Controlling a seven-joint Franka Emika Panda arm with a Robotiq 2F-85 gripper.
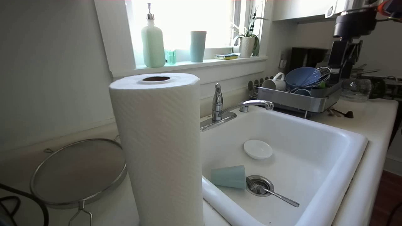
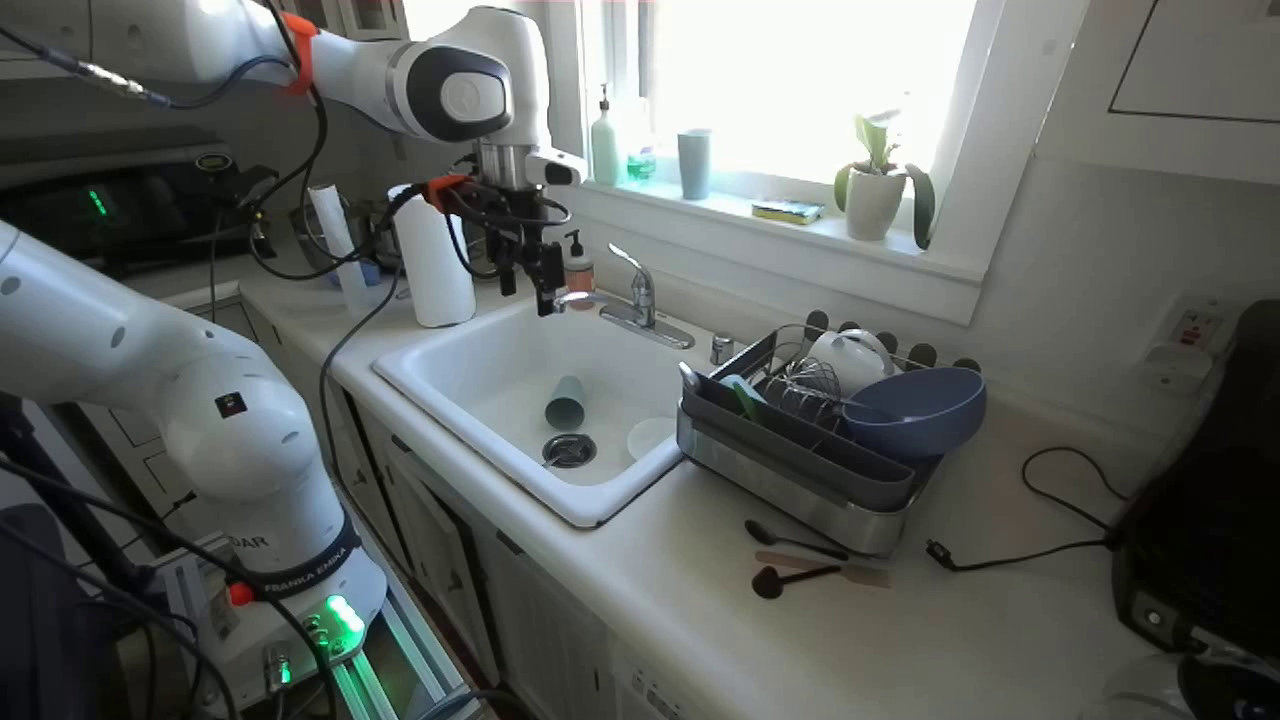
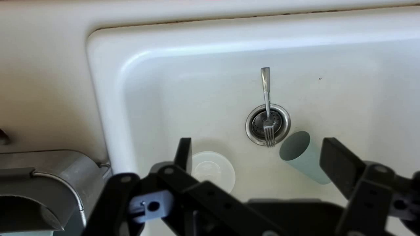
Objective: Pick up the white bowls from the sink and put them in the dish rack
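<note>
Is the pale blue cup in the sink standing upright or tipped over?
Tipped over. In the wrist view, the pale blue cup lies on its side in the sink, its mouth turned toward the drain.

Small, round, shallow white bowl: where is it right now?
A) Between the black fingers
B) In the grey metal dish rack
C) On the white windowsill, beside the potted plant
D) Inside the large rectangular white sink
D, since an exterior view shows the small, round, shallow white bowl inside the large rectangular white sink, while the black fingers stand apart in the wrist view, holding nothing.
</note>
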